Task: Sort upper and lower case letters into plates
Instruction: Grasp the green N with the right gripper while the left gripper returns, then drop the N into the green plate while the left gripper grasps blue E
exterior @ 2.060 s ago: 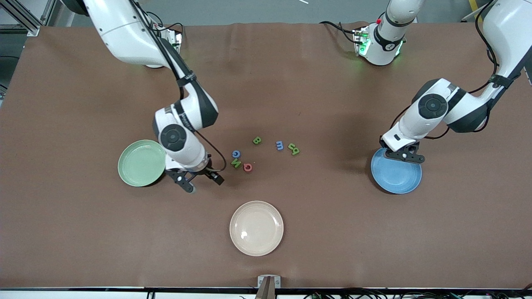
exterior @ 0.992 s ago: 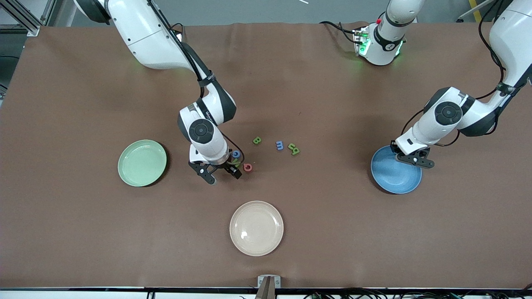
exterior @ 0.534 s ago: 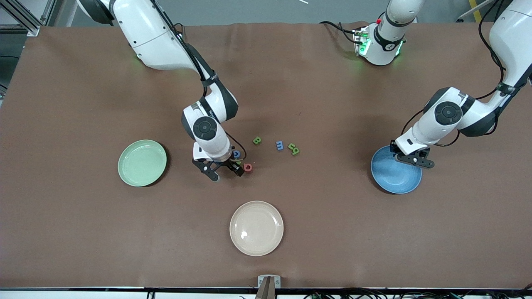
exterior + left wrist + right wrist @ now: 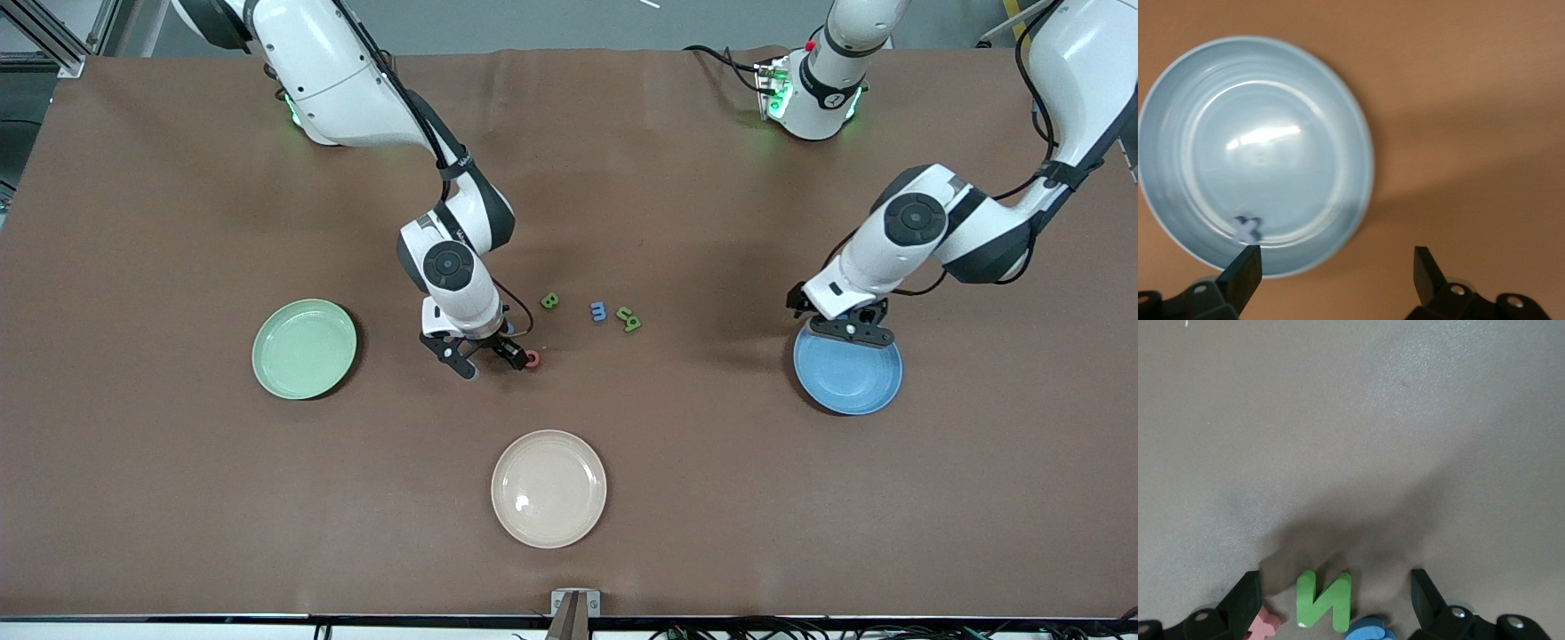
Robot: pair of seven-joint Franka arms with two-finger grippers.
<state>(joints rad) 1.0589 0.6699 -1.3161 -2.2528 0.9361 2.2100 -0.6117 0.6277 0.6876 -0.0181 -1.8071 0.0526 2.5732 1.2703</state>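
My right gripper (image 4: 486, 358) hangs open, low over a cluster of letters near the table's middle. In the right wrist view a green N (image 4: 1324, 599) lies between its fingers, with a pink letter (image 4: 1264, 624) by one fingertip and a blue letter (image 4: 1368, 631) by the other. The pink letter (image 4: 532, 358) also shows in the front view. My left gripper (image 4: 849, 331) is open over the blue plate's (image 4: 849, 384) rim. A small pale blue x (image 4: 1247, 229) lies inside the blue plate (image 4: 1271, 133). The mint green plate (image 4: 304, 348) holds nothing.
A green B (image 4: 550, 301), a blue m (image 4: 598, 311) and a green pair of letters (image 4: 629, 318) lie between the two arms. A cream plate (image 4: 548, 488) sits nearer the front camera than the letters.
My left gripper has opened over the blue plate and shifted toward the table's middle. My right gripper has moved from beside the mint green plate to over the letter cluster.
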